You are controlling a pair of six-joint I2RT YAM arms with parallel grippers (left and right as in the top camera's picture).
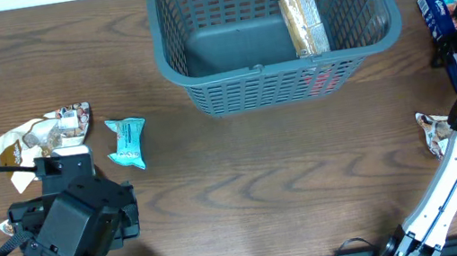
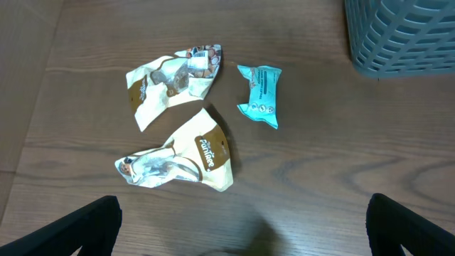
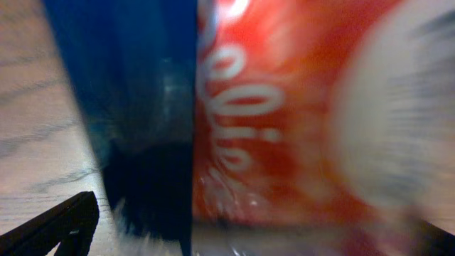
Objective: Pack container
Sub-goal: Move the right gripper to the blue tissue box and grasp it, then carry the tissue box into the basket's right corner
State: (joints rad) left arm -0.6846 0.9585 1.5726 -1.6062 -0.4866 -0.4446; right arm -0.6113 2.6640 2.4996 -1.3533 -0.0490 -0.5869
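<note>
Overhead: the container (image 1: 265, 70) stands top centre on the desk (image 1: 264, 186), holding one orange-topped packet (image 1: 296, 4).
Left wrist: the left fingers (image 2: 78, 227) are spread and empty.
Right wrist: the right fingers (image 3: 57, 227) flank a blue-and-red packet (image 3: 270, 128); grip cannot be told.
Likely step: pickup. Next: secure, lift, carry to container.

Overhead top-down, left wrist shares teal packet (image 1: 128, 143)

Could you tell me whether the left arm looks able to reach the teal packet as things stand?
Probably yes: the teal packet lies uncovered on the table, apart from the brown packets, ahead of the open left gripper.
</note>
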